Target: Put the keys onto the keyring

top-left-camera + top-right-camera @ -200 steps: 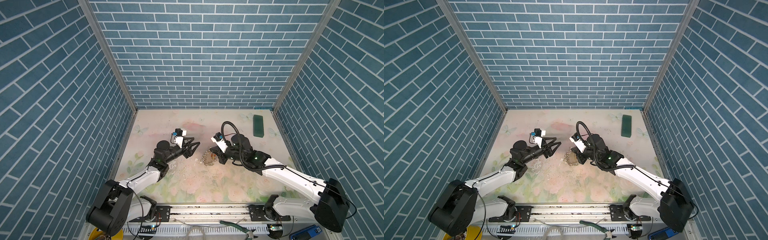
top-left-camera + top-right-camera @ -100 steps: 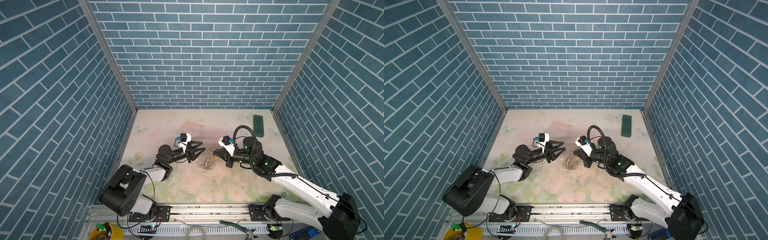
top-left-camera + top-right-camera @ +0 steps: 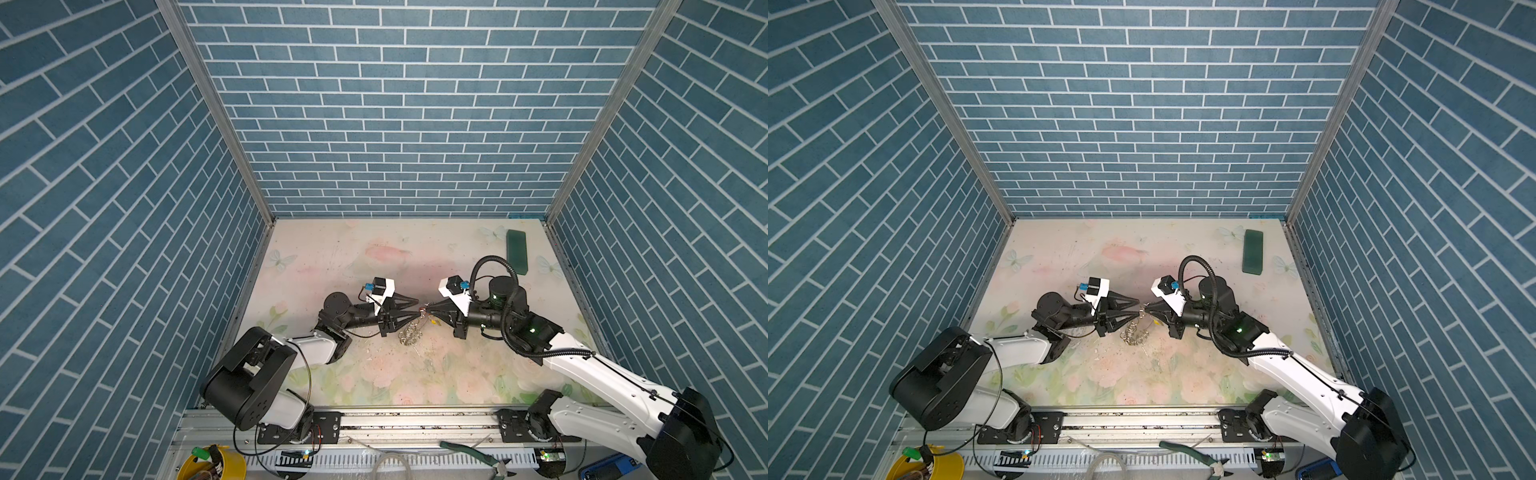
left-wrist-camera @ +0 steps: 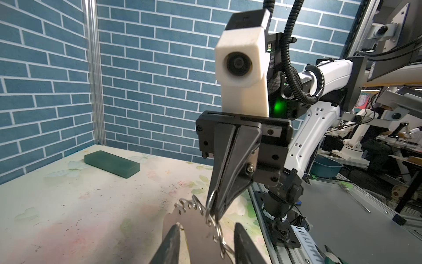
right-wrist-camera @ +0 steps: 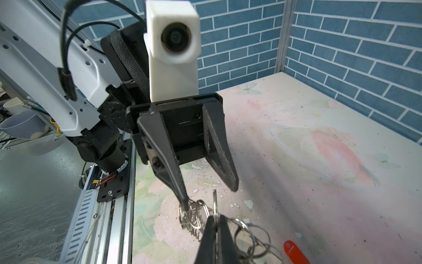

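Floral tabletop [image 3: 374, 257] lies beneath both arms, tip to tip over its middle: the right gripper [image 4: 213, 214] is clamped on one small ring of the keyring [image 4: 196, 228], which dangles from it, while the left gripper [image 5: 209, 196] stands part-open astride the grey band, holding nothing. That thin pinch may slip if the left jaws nudge the band sideways (a red key [image 5: 294, 251] lies nearby).

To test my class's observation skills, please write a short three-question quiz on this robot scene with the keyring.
1. True or false: the right gripper is shut on a silver ring of the flat grey oval keyring.
2. What lies near the back right corner of the table? A wooden spoon; B dark green rectangular block; C glass bottle.
3. Fill in: the left gripper has its jaws ____.
Key: 1 true; 2 B; 3 open.
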`<state>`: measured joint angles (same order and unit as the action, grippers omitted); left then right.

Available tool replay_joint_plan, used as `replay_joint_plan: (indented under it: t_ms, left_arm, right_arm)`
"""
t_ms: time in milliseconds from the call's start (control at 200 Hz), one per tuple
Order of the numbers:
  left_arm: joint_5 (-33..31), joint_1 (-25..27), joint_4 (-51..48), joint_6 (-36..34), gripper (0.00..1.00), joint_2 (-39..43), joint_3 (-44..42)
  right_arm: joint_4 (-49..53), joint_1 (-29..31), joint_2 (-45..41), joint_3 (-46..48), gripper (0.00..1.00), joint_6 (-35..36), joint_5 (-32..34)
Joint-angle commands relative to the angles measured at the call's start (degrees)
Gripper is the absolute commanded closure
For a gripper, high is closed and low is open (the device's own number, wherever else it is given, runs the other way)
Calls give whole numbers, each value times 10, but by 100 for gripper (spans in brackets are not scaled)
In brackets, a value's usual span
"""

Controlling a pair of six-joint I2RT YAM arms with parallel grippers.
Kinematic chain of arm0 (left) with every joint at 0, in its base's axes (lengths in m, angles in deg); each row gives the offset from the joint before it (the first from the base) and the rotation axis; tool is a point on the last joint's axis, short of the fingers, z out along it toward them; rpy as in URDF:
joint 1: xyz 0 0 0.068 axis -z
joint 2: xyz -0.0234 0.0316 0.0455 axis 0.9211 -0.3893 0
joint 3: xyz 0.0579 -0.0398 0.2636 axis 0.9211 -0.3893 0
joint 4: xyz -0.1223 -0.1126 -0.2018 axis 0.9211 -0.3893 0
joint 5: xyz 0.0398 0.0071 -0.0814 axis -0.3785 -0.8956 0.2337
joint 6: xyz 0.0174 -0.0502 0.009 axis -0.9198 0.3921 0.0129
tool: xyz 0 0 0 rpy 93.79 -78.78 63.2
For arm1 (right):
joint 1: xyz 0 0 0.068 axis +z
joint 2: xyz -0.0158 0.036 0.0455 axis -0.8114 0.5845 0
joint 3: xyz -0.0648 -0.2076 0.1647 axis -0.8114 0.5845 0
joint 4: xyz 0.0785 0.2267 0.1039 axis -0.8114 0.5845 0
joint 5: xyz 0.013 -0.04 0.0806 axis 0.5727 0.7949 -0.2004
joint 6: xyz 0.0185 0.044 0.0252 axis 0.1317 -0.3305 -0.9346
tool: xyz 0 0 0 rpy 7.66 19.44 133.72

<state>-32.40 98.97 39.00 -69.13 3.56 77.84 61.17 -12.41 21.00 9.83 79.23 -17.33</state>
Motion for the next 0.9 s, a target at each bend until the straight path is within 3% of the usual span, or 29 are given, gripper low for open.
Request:
replay_joint_plan:
  t_ms: [0, 165, 315, 505, 895]
  left_arm:
    - [16, 2, -6, -12, 65, -6, 15]
    - [25, 2, -6, -7, 72, -4, 18]
    - [13, -3, 7, 8, 66, 8, 8]
    - [0, -27, 44, 54, 64, 5, 4]
    - [24, -10, 29, 20, 67, -29, 12]
  right_arm:
    - [-45, -3, 0, 5, 100, 7, -43]
    - [-48, -4, 4, 10, 100, 12, -64]
    - [-52, -15, 2, 18, 100, 16, -50]
    - [-45, -24, 3, 16, 100, 19, -62]
    - [-78, -23, 16, 14, 100, -3, -91]
